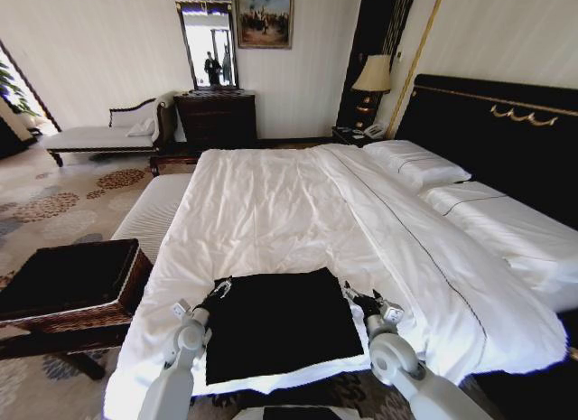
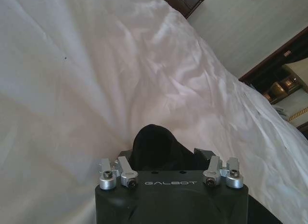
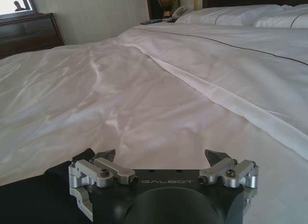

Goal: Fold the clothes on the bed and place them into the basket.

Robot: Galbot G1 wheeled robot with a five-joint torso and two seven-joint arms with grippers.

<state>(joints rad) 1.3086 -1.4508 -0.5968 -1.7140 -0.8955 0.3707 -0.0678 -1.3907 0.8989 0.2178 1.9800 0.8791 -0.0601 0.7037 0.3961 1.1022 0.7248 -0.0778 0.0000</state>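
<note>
Fold step in hand: both grippers at the far corners of the shirt.
Left gripper (image 1: pixel 222 288) jaws are closing on black cloth; right gripper (image 1: pixel 354 295) jaws stand spread, nothing between them, black edge just beside. The black shirt (image 1: pixel 280 334) lies flat as a rough square on the bed (image 1: pixel 271 212), near its foot edge. Next, I'd judge: right needs to close on its corner before any fold. Basket (image 1: pixel 68 284) waits beside the bed on the robot's left; white bench (image 1: pixel 153 212) beyond it, not in the way.
</note>
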